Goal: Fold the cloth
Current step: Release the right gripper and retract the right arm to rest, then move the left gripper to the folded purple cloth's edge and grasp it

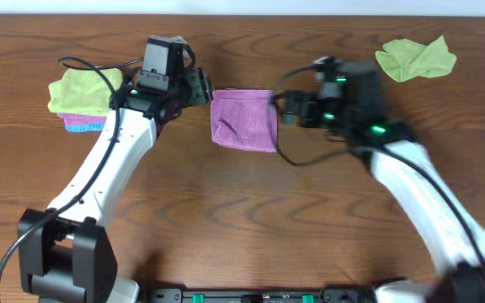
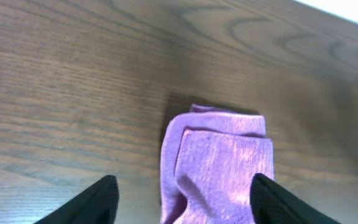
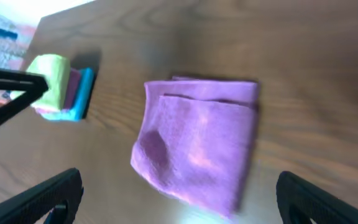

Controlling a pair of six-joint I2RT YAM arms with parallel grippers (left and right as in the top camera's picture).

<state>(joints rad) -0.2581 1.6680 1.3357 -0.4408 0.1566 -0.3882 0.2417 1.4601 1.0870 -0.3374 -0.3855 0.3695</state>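
Purple cloth, folded, flat at mid-table between two open grippers.

Item: a rectangle with layered edges showing along its far side in both wrist views; slightly rumpled. Left gripper sits just beside its left edge, fingers spread wide, holding nothing. Right gripper sits just beside its right edge, fingers likewise wide apart and empty. Also on the wooden table: a stack of folded cloths at far left, yellow-green on top; a crumpled green cloth at far right.
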